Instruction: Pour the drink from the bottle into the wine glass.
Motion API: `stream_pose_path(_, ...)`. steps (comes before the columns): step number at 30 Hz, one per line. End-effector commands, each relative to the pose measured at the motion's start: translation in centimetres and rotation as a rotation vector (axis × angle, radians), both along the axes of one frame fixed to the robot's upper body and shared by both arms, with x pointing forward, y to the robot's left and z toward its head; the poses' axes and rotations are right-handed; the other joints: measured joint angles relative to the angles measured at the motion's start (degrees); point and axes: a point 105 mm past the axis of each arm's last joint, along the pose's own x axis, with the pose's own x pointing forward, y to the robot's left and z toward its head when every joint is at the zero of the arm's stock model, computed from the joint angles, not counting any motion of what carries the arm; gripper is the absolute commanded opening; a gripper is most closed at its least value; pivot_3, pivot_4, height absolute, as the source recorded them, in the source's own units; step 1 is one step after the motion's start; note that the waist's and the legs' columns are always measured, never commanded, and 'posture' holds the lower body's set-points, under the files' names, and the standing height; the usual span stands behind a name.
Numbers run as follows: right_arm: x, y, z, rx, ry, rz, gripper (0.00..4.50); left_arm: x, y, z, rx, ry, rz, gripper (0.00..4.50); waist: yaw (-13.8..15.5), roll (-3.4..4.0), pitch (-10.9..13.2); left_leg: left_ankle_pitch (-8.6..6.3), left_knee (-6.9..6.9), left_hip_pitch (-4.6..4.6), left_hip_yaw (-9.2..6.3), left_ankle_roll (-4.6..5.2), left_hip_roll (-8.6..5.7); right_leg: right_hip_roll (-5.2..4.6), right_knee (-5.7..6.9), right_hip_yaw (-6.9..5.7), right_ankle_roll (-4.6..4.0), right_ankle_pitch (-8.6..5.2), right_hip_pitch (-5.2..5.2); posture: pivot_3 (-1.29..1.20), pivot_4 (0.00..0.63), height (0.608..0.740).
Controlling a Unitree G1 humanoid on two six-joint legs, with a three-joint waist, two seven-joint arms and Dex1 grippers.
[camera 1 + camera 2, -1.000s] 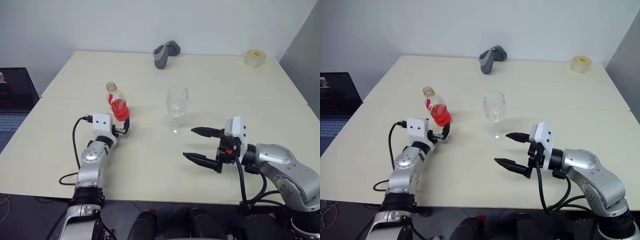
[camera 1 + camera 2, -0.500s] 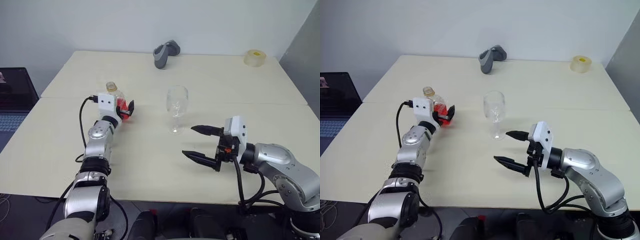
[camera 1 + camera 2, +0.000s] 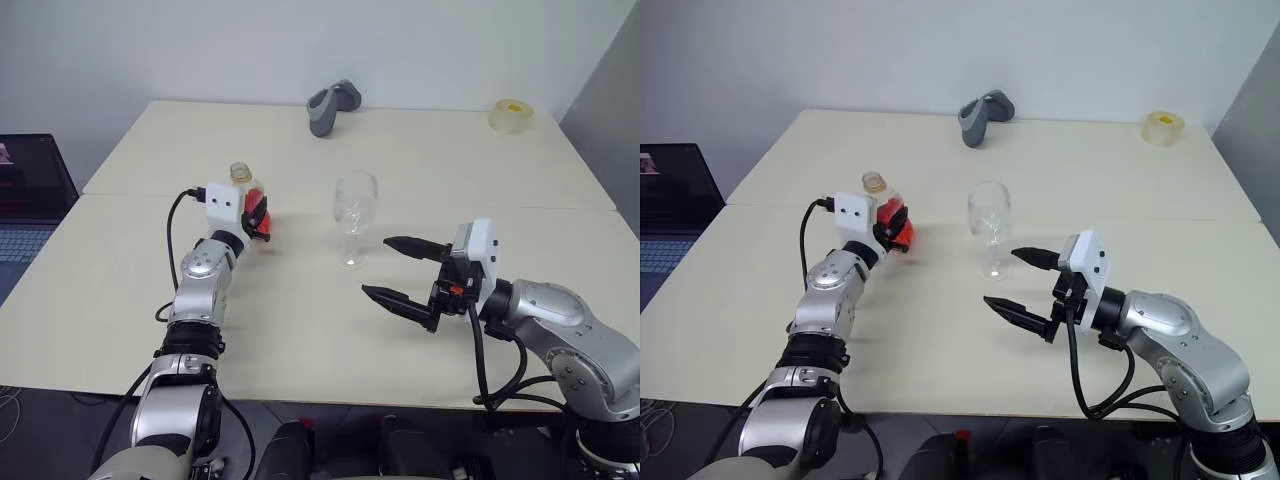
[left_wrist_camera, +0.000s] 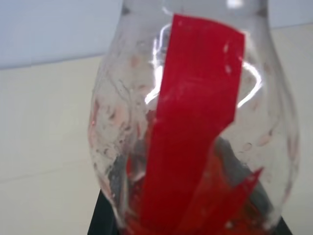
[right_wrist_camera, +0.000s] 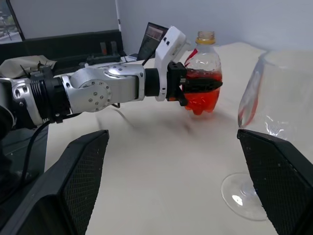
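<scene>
Red-orange drink fills the lower part of the bottle, pinched upright in the left tool just above the cream worktop. Right tool, fingers spread wide, hovers beside the wine glass, which stands mid-worktop.

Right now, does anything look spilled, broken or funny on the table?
Nothing looks spilled or broken. The bottle is upright in the left hand with its drink inside, and its cap is off. The wine glass stands upright and empty on the table.
</scene>
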Motion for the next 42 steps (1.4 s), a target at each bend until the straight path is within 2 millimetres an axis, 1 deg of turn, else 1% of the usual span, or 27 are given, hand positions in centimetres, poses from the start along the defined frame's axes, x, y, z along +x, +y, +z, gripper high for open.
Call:
stream_pose_path(1,0.0,-0.3,1.9,0.049,-0.069,-0.033,4.5,0.4,-2.8,6.3,0.147,-0.19,-0.093,1.03,0.2,-0.08,0.0,0.0,0.03,-0.03,-0.02,0.0,-0.01,0.0,0.0,-0.02,0.0,0.0,0.0,0.0,0.15,0.74)
stream_pose_path(5,0.6,-0.3,2.5,0.075,-0.104,-0.07,4.5,0.8,-5.0,9.5,0.34,-0.311,-0.161,1.03,0.2,-0.16,0.1,0.0,0.02,-0.03,0.01,0.01,-0.02,0.01,0.0,0.0,0.0,0.0,-0.01,0.0,0.15,0.74)
stream_pose_path(7,1.3,-0.1,3.0,0.094,-0.136,-0.115,4.5,0.9,-6.1,10.9,0.414,-0.371,-0.197,1.0,0.0,-0.16,0.1,0.0,-0.01,-0.01,0.06,0.01,-0.02,0.01,-0.02,0.01,0.0,0.0,-0.02,0.0,0.15,0.74)
stream_pose_path(9,2.3,0.1,3.1,0.101,-0.159,-0.163,4.5,1.0,-6.9,11.7,0.465,-0.409,-0.225,0.97,-0.2,-0.15,0.1,0.0,-0.02,0.0,0.1,0.01,-0.02,0.01,-0.03,0.0,0.0,0.0,-0.02,0.0,0.15,0.74)
stream_pose_path(12,3.4,0.4,3.2,0.11,-0.18,-0.21,4.5,1.2,-7.6,12.3,0.565,-0.459,-0.254,0.95,-0.4,-0.15,0.1,0.01,-0.06,0.0,0.2,0.01,-0.02,0.02,0.07,0.02,0.0,0.0,-0.17,0.0,0.15,0.74)
stream_pose_path(17,4.0,0.7,3.1,0.119,-0.194,-0.239,4.5,1.2,-8.1,12.4,0.734,-0.536,-0.289,0.93,-0.5,-0.16,0.1,0.01,-0.09,-0.06,0.32,0.02,0.0,0.04,0.14,0.1,0.0,0.0,-0.35,0.0,0.15,0.74)
stream_pose_path(24,4.1,1.2,2.8,0.126,-0.18,-0.24,4.5,1.1,-8.0,12.5,0.885,-0.625,-0.296,0.92,-0.3,-0.16,0.1,0.02,-0.05,-0.09,0.32,0.03,-0.03,0.02,0.14,0.08,0.01,0.0,-0.35,0.0,0.15,0.74)
stream_pose_path(27,4.1,1.6,2.6,0.13,-0.164,-0.236,4.5,1.0,-7.9,12.8,0.917,-0.655,-0.29,0.92,-0.3,-0.17,0.1,0.02,-0.05,-0.08,0.32,0.04,-0.02,0.02,0.16,0.07,0.01,0.0,-0.35,0.0,0.15,0.74)
stream_pose_path(31,4.5,1.9,2.3,0.122,-0.153,-0.244,4.5,1.0,-8.0,12.7,1.002,-0.692,-0.289,0.92,-0.4,-0.17,0.1,0.02,-0.05,-0.07,0.33,0.04,-0.03,0.02,0.19,0.08,0.01,0.0,-0.35,0.0,0.15,0.74)
stream_pose_path(34,4.7,2.0,2.2,0.113,-0.149,-0.248,4.5,1.0,-8.1,12.5,1.053,-0.717,-0.291,0.92,-0.4,-0.16,0.1,0.02,-0.05,-0.08,0.33,0.04,-0.03,0.02,0.2,0.07,0.01,-0.01,-0.35,0.0,0.15,0.74)
stream_pose_path(42,4.8,2.1,2.1,0.097,-0.144,-0.256,4.5,1.1,-7.9,12.9,1.162,-0.784,-0.244,0.9,-0.4,-0.17,0.1,0.02,-0.05,-0.08,0.33,0.05,-0.03,0.02,0.21,0.06,0.01,-0.01,-0.36,0.0,0.15,0.74)
